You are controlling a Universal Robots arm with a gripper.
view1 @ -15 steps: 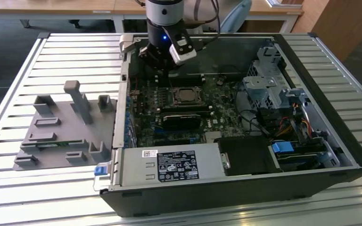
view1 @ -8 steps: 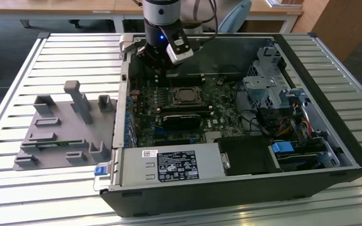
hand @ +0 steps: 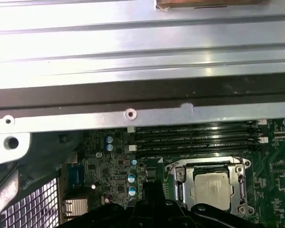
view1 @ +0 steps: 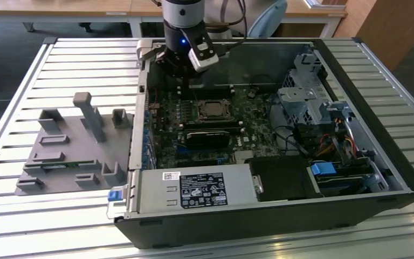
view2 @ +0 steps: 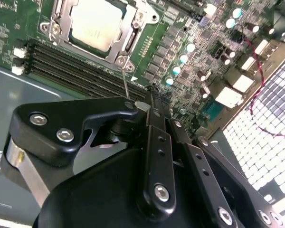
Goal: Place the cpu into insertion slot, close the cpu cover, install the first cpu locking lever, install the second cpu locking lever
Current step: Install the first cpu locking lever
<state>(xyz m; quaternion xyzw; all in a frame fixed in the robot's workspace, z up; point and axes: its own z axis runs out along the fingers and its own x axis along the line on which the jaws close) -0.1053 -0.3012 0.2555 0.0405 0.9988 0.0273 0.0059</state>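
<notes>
Silvery cpu seated, cpu cover closed | end effector clamped on thin locking lever

Count: one cpu; one cpu cover; eight memory slots; one motherboard; one computer case; one grey fixture plate.

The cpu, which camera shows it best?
The second wrist view: the cpu is close and large, its silvery top framed by the cpu cover. The first wrist view shows it smaller; the exterior view shows a tiny square.
</notes>
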